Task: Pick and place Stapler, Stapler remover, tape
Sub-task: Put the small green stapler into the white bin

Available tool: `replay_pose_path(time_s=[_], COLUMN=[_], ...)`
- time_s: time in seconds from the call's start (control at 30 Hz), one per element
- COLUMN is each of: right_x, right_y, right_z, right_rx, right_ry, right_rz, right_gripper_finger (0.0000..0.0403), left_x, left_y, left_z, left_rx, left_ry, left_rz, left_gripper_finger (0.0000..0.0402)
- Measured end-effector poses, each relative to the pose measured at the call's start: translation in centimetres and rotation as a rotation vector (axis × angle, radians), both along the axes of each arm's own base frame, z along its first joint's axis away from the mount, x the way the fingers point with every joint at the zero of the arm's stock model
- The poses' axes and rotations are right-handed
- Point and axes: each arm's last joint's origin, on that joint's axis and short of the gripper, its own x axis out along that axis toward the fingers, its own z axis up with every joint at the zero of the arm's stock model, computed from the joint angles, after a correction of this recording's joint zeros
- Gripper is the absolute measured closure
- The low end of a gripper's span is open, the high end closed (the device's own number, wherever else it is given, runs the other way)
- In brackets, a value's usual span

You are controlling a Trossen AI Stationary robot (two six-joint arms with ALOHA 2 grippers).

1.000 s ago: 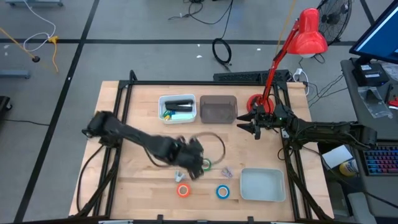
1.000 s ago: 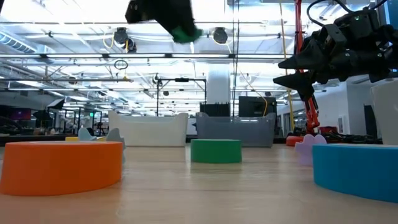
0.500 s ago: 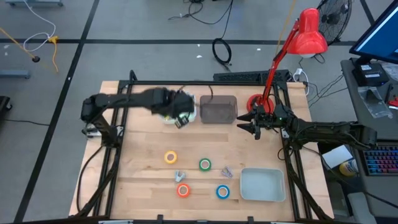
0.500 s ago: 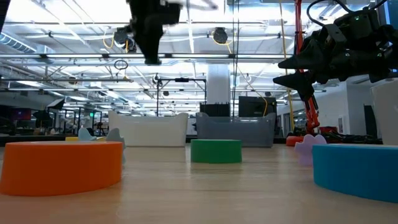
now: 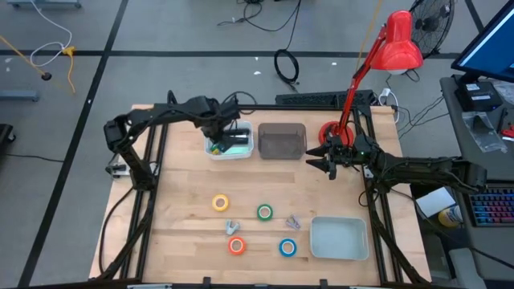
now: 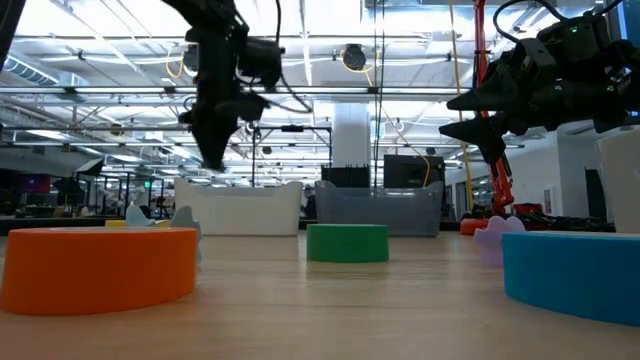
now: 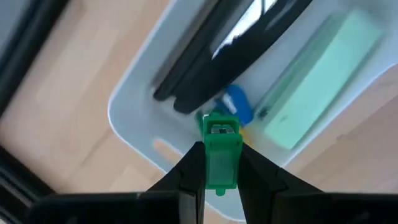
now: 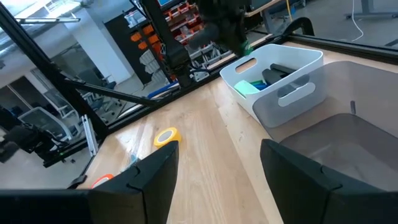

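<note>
A wooden table (image 5: pixel 185 233) is seen from straight above, with a dark arm at each side. The left gripper (image 7: pixel 221 163) is held over the white bin (image 5: pixel 246 150) at the upper middle of the frame, and its two fingers are clamped on a small green staple remover (image 7: pixel 220 152), shown plainly in the left wrist view. Inside the white bin a black stapler (image 7: pixel 230 46), a pale green block (image 7: pixel 314 81) and a small blue object (image 7: pixel 236 107) are seen. Just right of the white bin a grey bin (image 5: pixel 282 141) is placed, and at the lower right of the frame a pale green tray (image 5: pixel 339 238) is set. The four tape rolls are left on the table in the lower middle of the overhead frame: the yellow tape roll (image 5: pixel 220 203), the green tape roll (image 5: pixel 264 212), the orange tape roll (image 5: pixel 236 246) and the blue tape roll (image 5: pixel 287 247), each apart from the others. The right gripper (image 5: pixel 324 163) is held above the table right of the grey bin, with its fingers spread apart and nothing between them. A red desk lamp (image 5: pixel 399 42) is seen at the upper right.
</note>
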Motion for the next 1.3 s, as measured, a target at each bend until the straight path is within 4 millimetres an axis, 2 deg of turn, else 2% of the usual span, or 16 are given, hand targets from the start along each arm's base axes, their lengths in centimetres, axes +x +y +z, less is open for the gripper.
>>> replay_pose_path(time_s=[0.2,0.33,0.8,1.0,1.3], right_x=[0.0,0.0,0.0,0.0,0.0], right_y=[0.0,0.0,0.0,0.0,0.0], right_z=[0.0,0.0,0.0,0.0,0.0], right_rx=[0.000,0.014,0.027,0.027,0.027], right_ry=[0.000,-0.001,-0.001,-0.001,-0.001], right_rz=[-0.001,-0.002,-0.001,-0.001,-0.001], right_gripper_finger=[0.0181,0.0181,0.0180,0.0180,0.0181], left_x=[-0.3,-0.2,-0.3,-0.3,-0.6], left_y=[-0.3,-0.3,-0.3,-1.0,-1.8], left_z=[-2.6,-3.5,-3.7,-3.8,-5.3], left_rx=[-0.036,-0.035,-0.036,-0.051,-0.064], left_ry=[-0.020,-0.044,-0.057,-0.040,-0.016], left_rz=[-0.016,-0.016,0.095,0.112,0.132], left_gripper_finger=[0.0338,0.0333,0.0331,0.0330,0.0330])
